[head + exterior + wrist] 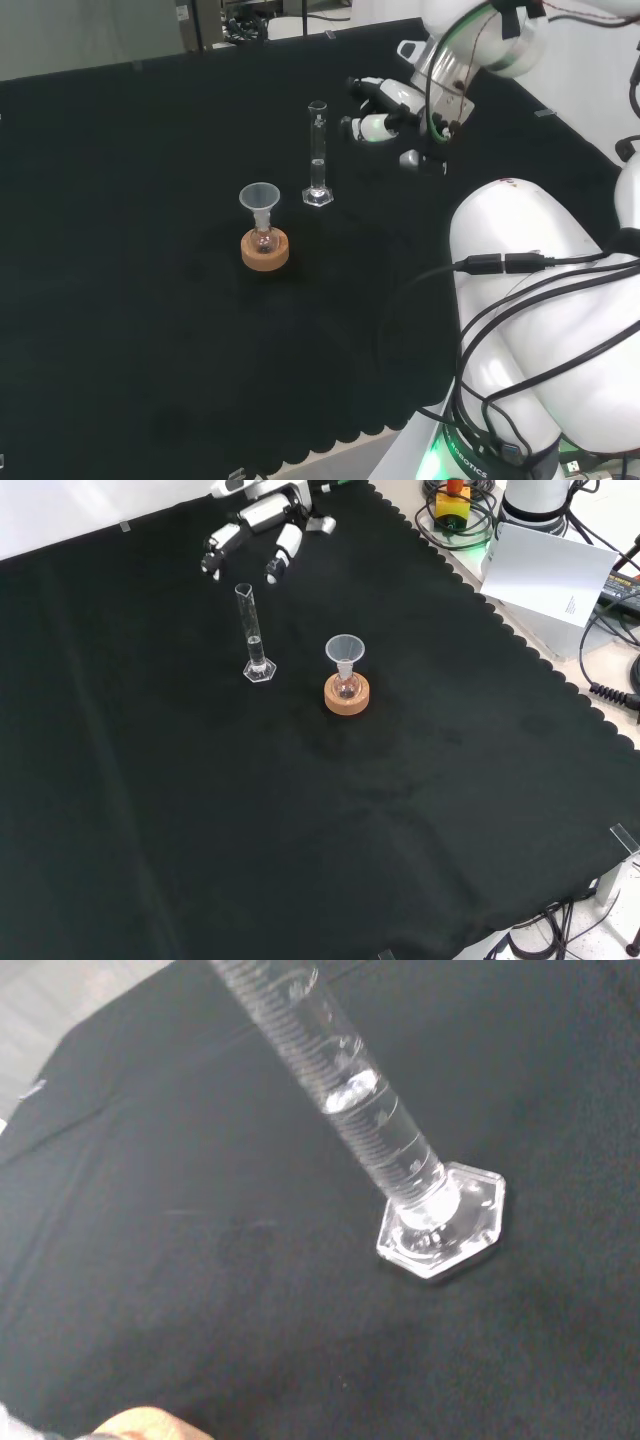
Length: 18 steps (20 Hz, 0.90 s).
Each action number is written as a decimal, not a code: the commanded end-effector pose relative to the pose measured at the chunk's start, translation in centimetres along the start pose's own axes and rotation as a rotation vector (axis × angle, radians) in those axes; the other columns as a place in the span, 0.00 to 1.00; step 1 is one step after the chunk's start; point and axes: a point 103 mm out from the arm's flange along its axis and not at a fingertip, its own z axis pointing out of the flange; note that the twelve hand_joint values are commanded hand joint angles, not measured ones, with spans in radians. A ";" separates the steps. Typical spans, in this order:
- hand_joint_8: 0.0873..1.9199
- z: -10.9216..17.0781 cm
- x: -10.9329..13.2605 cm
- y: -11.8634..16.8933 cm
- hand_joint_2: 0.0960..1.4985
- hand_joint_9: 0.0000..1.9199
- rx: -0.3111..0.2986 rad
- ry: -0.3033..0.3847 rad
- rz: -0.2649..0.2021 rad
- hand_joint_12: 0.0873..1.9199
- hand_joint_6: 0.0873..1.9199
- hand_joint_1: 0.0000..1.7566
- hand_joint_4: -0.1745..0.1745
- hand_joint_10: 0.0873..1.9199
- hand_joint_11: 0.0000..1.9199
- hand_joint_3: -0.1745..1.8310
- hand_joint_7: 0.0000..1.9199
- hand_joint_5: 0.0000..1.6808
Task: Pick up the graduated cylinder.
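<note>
Currently the graduated cylinder (318, 153) stands upright on the black-clothed counter (130, 330), apart from the hand (385, 112) — nothing grips it yet. In the head view the hand hovers to the cylinder's right, near its upper half; in the front view it sits above and behind the tube. Fingers (282, 556) hang relaxed and spread, a little bent, holding nothing.

Cylinder's long axis runs vertical: open mouth with pour lip up, hexagonal foot (443, 1222) flat on the cloth. A little clear liquid appears to sit partway up the tube in the wrist view.

Just beside it, toward the camera and left in the head view, a small flask with a funnel (260, 198) rests in a cork ring (265, 251) — close but not touching.

Step in hand, as I judge it: the approach. To do it well, bring the palm in level at mid-tube, thumb on one side and fingers on the other, and close across the axis rather than pushing along the cloth. The tube is tall on a narrow foot, so a sideways nudge could tip it. Lift straight up, keeping it plumb so the liquid stays in.
</note>
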 end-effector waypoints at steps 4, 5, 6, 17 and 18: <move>0.31 2.9 -1.7 0.4 0.66 0.20 -0.011 0.116 -0.093 0.70 0.00 0.48 0.37 0.30 0.07 0.00 0.08 0.20; 0.30 3.2 -1.7 0.5 0.66 0.20 -0.011 0.128 -0.098 0.70 0.00 0.48 0.37 0.30 0.07 0.00 0.08 0.20; 0.30 3.5 -1.7 0.7 0.65 0.20 -0.015 0.143 -0.103 0.70 0.00 0.49 0.37 0.30 0.07 0.00 0.07 0.20; 0.29 5.9 -1.6 2.5 0.64 0.19 -0.046 0.301 -0.148 0.70 0.00 0.51 0.43 0.30 0.07 0.00 0.09 0.18; 0.29 6.0 -1.5 2.6 0.64 0.20 -0.049 0.311 -0.151 0.70 0.00 0.51 0.44 0.30 0.07 0.00 0.11 0.18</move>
